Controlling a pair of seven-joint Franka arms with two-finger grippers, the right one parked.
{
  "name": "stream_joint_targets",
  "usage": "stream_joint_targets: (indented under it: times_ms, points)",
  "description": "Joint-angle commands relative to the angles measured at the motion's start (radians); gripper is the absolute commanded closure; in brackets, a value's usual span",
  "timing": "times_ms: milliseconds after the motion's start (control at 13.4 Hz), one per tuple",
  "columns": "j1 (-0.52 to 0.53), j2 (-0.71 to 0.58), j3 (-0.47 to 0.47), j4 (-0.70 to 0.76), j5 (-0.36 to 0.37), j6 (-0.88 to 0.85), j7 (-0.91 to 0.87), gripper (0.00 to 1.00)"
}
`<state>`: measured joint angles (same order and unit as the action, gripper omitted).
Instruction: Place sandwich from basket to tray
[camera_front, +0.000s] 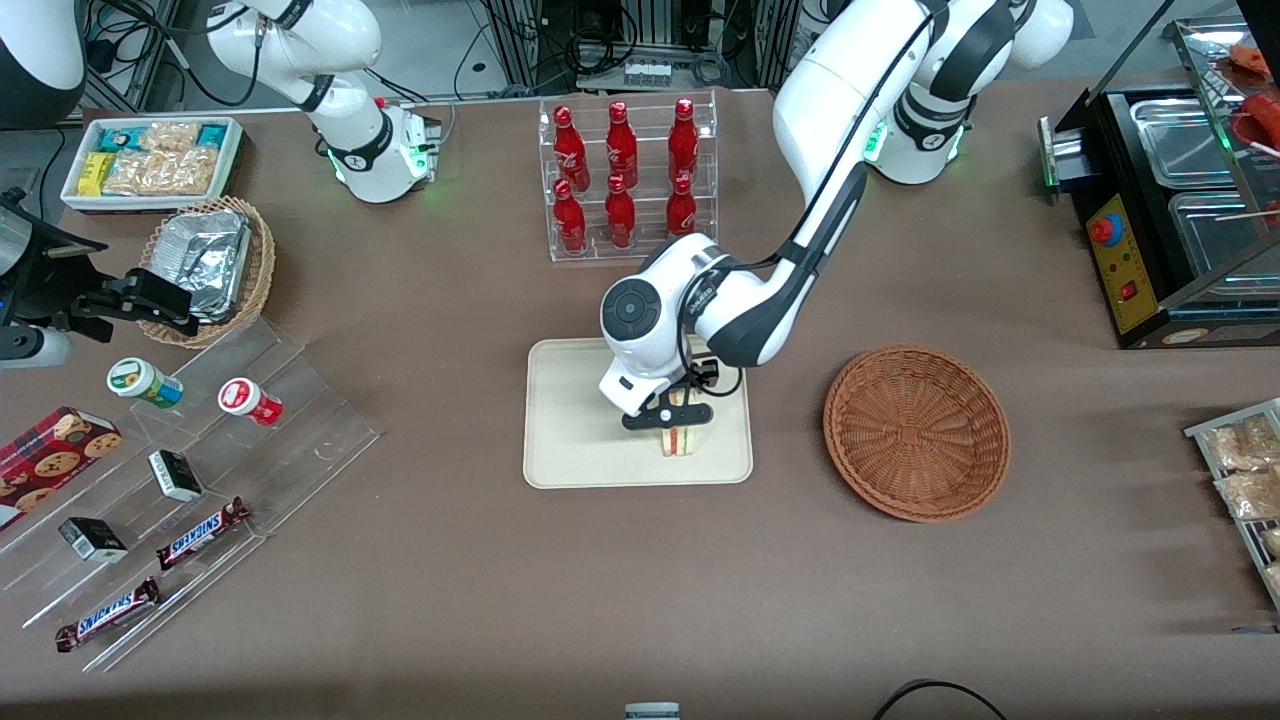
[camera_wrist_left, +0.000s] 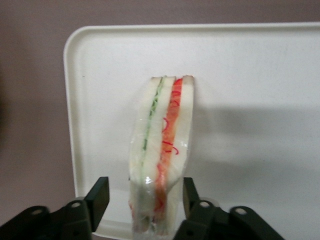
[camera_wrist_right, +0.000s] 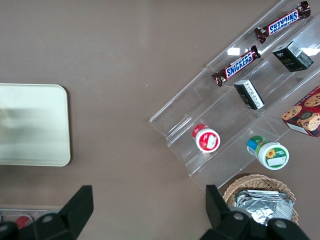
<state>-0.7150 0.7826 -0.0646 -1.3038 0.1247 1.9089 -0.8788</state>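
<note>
My end effector (camera_front: 676, 418) hangs low over the tray (camera_front: 570, 440), toward the edge nearest the basket (camera_front: 915, 432). The sandwich (camera_wrist_left: 161, 150) stands on edge between my fingers (camera_wrist_left: 98, 196); one finger shows a gap beside the bread, so I read them as parted around it, not clamped. The sandwich rests on the tray. The basket sits apart on the desk (camera_front: 640, 600), toward my arm's end.
</note>
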Motion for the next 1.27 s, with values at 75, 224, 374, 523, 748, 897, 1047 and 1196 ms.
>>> stream_joint_targets:
  times_ms: [75, 224, 374, 523, 748, 897, 1047, 1196]
  points:
    - [0.0, -0.139, 0.051, 0.003, 0.013, -0.135, -0.016, 0.01]
    - [0.02, -0.218, 0.068, 0.0, 0.01, -0.212, -0.016, 0.01]
    - [0.07, -0.304, 0.074, -0.005, 0.007, -0.302, -0.005, 0.01]
    - [0.139, -0.379, 0.072, -0.024, -0.005, -0.337, 0.018, 0.01]
    - [0.241, -0.509, 0.072, -0.101, -0.029, -0.34, 0.144, 0.01]
    - [0.32, -0.606, 0.072, -0.179, -0.046, -0.341, 0.237, 0.01]
    - [0.412, -0.696, 0.072, -0.253, -0.051, -0.34, 0.366, 0.01]
    - [0.498, -0.752, 0.072, -0.291, -0.098, -0.346, 0.504, 0.01]
